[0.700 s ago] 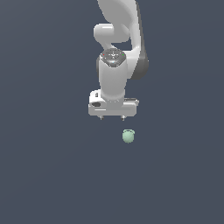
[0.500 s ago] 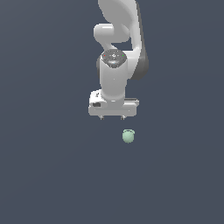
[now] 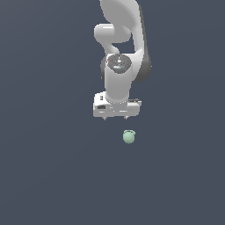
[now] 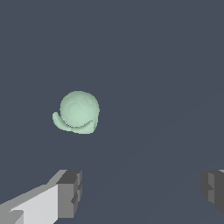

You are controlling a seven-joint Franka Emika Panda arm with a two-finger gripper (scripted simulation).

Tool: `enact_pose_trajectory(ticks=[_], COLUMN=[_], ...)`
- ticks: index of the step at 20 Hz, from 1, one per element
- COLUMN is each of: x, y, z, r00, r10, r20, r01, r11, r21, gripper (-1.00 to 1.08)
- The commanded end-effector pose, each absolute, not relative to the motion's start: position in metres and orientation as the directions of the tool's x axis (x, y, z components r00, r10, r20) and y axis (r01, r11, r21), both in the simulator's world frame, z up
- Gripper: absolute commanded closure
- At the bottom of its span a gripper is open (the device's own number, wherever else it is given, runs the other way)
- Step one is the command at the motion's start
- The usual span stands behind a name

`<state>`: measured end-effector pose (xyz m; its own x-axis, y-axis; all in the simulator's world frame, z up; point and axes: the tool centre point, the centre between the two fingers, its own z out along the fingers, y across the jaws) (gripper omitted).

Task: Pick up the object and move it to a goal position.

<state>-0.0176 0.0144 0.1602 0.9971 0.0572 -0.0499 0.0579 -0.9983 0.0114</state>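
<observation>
So far nothing is grasped: the gripper (image 3: 116,117), fingers spread apart, hovers near the object (image 3: 128,136), with pickup and transfer left

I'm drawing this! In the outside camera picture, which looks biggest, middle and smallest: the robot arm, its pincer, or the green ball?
1. The robot arm, by far the biggest.
2. The pincer.
3. The green ball, the smallest.

A flat, uniform dark slate-grey surface (image 3: 48,176) fills both views. The light looks even and soft; whether it is floor or backdrop is unclear.
</observation>
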Motion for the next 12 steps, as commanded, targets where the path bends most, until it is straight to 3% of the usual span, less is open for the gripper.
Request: enact_pose_trajectory(ticks=[1,12], x=[-0.017,0.001], y=[0.015,0.044], z=[0.16,0.133], r00=[0.997,0.999], r10=[0.053,-0.032], r20=[-0.048,-0.028], r01=[0.054,-0.032], r11=[-0.998,-0.999], r21=[0.011,0.01], gripper=[-0.92,-0.92])
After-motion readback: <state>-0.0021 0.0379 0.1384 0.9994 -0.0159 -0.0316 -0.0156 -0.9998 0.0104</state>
